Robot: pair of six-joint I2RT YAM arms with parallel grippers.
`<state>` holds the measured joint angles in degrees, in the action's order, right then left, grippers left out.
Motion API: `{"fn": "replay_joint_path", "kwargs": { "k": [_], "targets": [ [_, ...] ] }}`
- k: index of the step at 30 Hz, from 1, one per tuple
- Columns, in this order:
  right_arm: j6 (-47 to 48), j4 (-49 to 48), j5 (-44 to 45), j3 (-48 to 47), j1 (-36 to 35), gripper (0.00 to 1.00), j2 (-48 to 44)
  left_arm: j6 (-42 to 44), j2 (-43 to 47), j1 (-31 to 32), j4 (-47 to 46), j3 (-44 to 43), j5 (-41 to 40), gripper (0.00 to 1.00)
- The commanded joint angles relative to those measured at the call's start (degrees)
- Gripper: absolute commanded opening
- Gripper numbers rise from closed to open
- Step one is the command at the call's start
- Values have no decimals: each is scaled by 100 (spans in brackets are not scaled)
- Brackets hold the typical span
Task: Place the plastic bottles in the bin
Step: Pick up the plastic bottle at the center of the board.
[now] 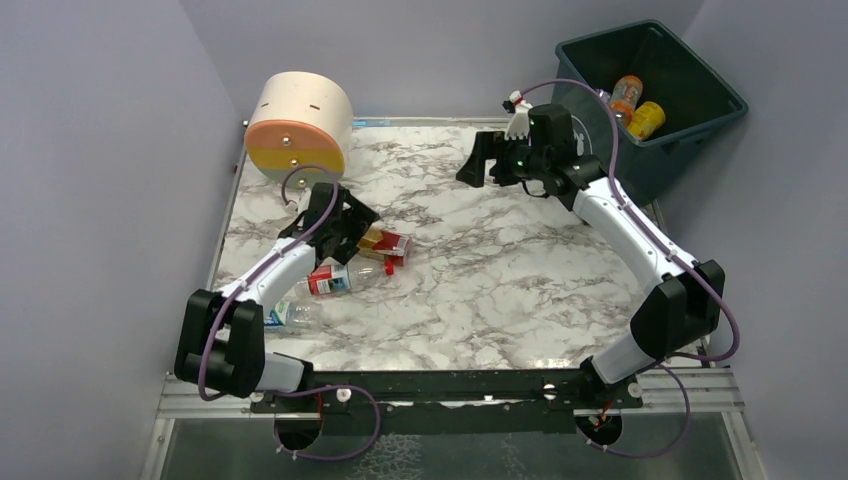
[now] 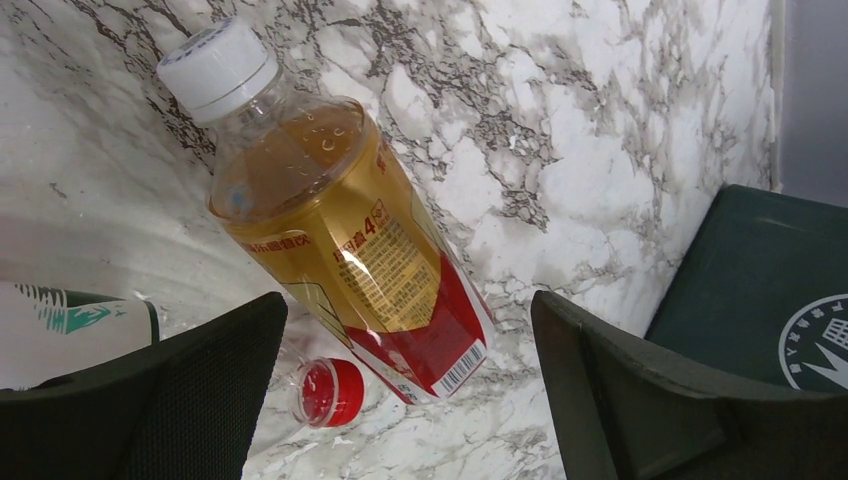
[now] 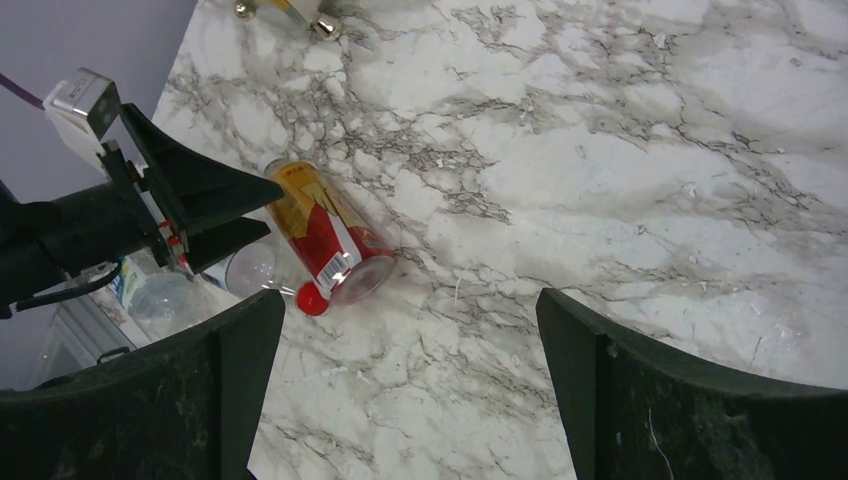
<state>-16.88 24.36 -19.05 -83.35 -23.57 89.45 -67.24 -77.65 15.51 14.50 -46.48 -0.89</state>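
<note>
An amber bottle (image 1: pixel 386 243) with a red and gold label and a white cap lies on the marble table; it also shows in the left wrist view (image 2: pixel 350 240) and the right wrist view (image 3: pixel 325 235). My left gripper (image 1: pixel 352 228) (image 2: pixel 410 400) is open just above it, jaws either side and not touching. A clear red-labelled bottle (image 1: pixel 330 280) with a red cap (image 2: pixel 330 392) and a clear bottle with a green-white label (image 1: pixel 290 315) lie beside it. The dark teal bin (image 1: pixel 690 70) holds an orange bottle (image 1: pixel 627 95) and a yellow bottle (image 1: pixel 647 120). My right gripper (image 1: pixel 480 165) (image 3: pixel 410 400) is open and empty, left of the bin.
A cream cylinder (image 1: pixel 298 125) with an orange and green face lies at the back left, just behind my left gripper. Lilac walls close in the table's left, back and right sides. The bin's side with its white logo (image 2: pixel 820 340) shows in the left wrist view.
</note>
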Motion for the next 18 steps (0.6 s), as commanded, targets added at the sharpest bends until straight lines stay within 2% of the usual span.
{"fn": "replay_joint_path", "kwargs": {
  "k": [1,11,18],
  "targets": [
    [36,-208,-169,71,-33,99,-40,49,-259,40,-34,-24,-178,99],
    [11,-302,-256,217,-42,99,4,175,-574,40,-40,-77,-269,96],
    [1,-337,-330,220,-51,99,105,383,-891,40,-204,-238,-268,89]
  ]
}}
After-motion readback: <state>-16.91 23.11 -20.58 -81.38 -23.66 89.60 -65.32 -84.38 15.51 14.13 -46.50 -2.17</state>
